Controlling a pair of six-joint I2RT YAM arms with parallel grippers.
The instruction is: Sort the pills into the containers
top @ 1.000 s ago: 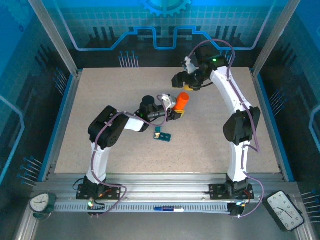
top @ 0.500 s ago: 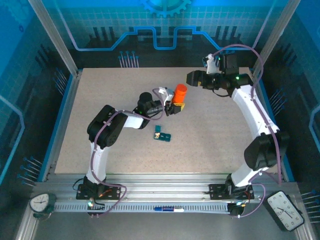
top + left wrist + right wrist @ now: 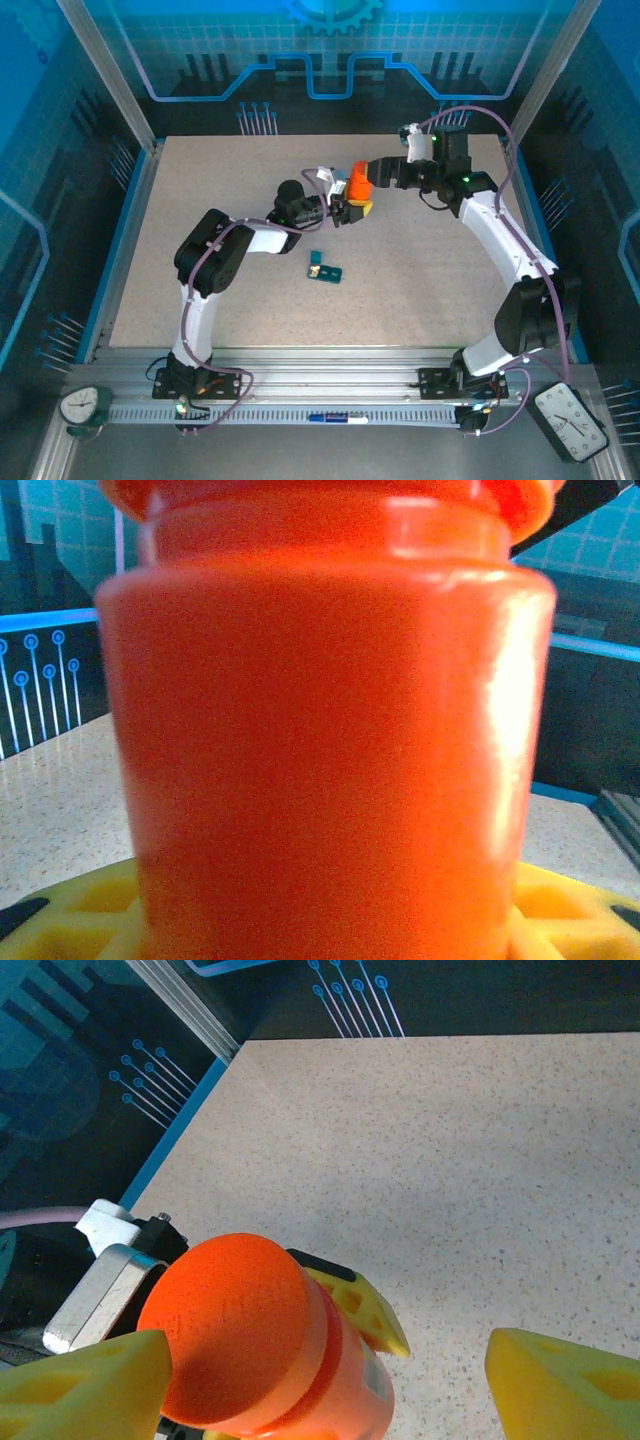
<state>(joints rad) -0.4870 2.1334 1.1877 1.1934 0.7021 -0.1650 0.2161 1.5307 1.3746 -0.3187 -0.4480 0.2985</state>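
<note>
Orange bottle (image 3: 359, 185) stands clamped in jaws of the left gripper (image 3: 351, 208); right gripper (image 3: 371, 173), jaws apart, is just short of its cap (image 3: 235, 1325). Next, probably: close and unscrew.

No lettering, brand or number is showing clearly enough to be read. A small pale patch (image 3: 372, 1380), perhaps a label, is sitting on the side of the orange bottle (image 3: 240, 1330) just beyond the fingers of the right claw (image 3: 325, 1385), but any print on it is blurring out. Well apart from that claw, at the near rail, one clock (image 3: 80, 405) and another clock (image 3: 570, 418) are showing dials whose figures are too small to make out.
</note>
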